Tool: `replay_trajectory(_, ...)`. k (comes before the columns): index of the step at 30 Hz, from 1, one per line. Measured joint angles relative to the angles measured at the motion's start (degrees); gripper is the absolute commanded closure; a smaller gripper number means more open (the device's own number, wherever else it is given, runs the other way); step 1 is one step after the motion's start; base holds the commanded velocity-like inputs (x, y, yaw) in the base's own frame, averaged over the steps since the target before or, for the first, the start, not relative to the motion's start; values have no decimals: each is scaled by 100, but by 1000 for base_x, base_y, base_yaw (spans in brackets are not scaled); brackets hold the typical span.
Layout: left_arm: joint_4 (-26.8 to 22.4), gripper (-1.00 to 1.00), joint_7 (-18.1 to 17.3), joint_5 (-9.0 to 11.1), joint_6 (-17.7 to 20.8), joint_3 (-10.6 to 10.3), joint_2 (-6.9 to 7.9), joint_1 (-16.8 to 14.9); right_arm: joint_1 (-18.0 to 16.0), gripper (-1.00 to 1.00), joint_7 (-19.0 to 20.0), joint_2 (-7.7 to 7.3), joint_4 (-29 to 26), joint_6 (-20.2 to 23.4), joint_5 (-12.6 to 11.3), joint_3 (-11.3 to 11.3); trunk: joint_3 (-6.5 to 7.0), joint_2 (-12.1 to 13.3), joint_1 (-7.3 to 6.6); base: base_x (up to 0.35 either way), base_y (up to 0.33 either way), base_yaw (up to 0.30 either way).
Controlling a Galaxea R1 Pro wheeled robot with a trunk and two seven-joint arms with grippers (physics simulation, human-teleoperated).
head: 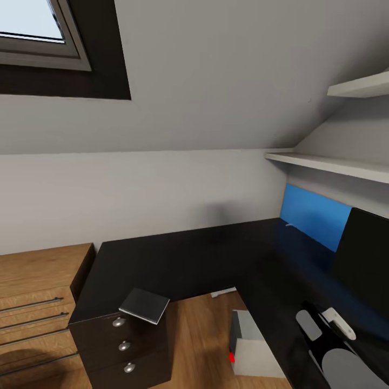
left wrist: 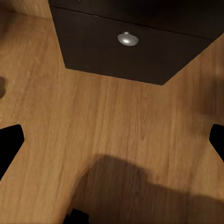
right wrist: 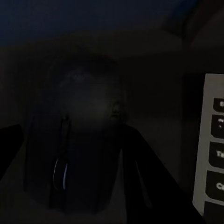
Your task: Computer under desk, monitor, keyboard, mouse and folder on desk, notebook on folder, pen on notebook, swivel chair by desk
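Observation:
The black L-shaped desk point(head: 183, 259) runs from its drawer unit point(head: 121, 340) round to the right wall. A dark notebook point(head: 144, 305) lies on the desk corner above the drawers. Under the desk stands the grey computer point(head: 253, 346) with its red light. The black monitor point(head: 363, 262) stands at the right edge. My right gripper point(head: 323, 324) hovers open low over the desk in front of the monitor. In the dim right wrist view the dark mouse point(right wrist: 86, 154) lies close ahead of it, beside the keyboard point(right wrist: 213, 140). My left gripper point(left wrist: 112, 140) is open over the floor by the bottom drawer knob point(left wrist: 127, 39).
A wooden dresser point(head: 38, 302) with bar handles stands left of the drawer unit. A blue wall panel point(head: 316, 216) sits behind the monitor, with white shelves point(head: 329, 162) above. The skylight point(head: 43, 32) is in the sloped wall. Wood floor point(head: 202, 335) shows in the desk's inner corner.

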Motion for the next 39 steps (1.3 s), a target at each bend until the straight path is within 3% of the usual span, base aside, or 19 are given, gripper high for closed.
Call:
replay_trajectory(1, 0, -100, -2, 0, 3, 0, 5, 0, 0, 100, 50, -4, -2, 4, -18, -4, 0, 0, 0, 0, 0, 0)
replay_trajectory(3, 0, -100, -3, -1, 7, 0, 8, 0, 0, 100, 168, -7, -3, 6, -309, 1, 0, 0, 0, 0, 0, 0)
replay_trajectory(8, 0, -100, -3, 4, 8, 0, 10, 0, 0, 100, 459, -9, 1, 2, -520, 15, 0, 0, 0, 0, 0, 0)
replay_trajectory(22, 1, -100, -4, 1, 19, 0, 7, 0, 0, 100, 634, -9, -18, -37, -550, 14, 0, 0, 0, 0, 0, 0)
replay_trajectory(28, 1, -100, -4, -1, 24, 0, 1, 0, 0, 100, 1012, -17, -15, -50, -541, 15, -35, -79, 43, 0, 0, 0)
replay_trajectory(39, 7, -100, 5, -1, 33, 0, 1, 2, 0, 100, 1045, -17, -15, -81, -540, 15, -72, -161, 88, 0, 0, -4)
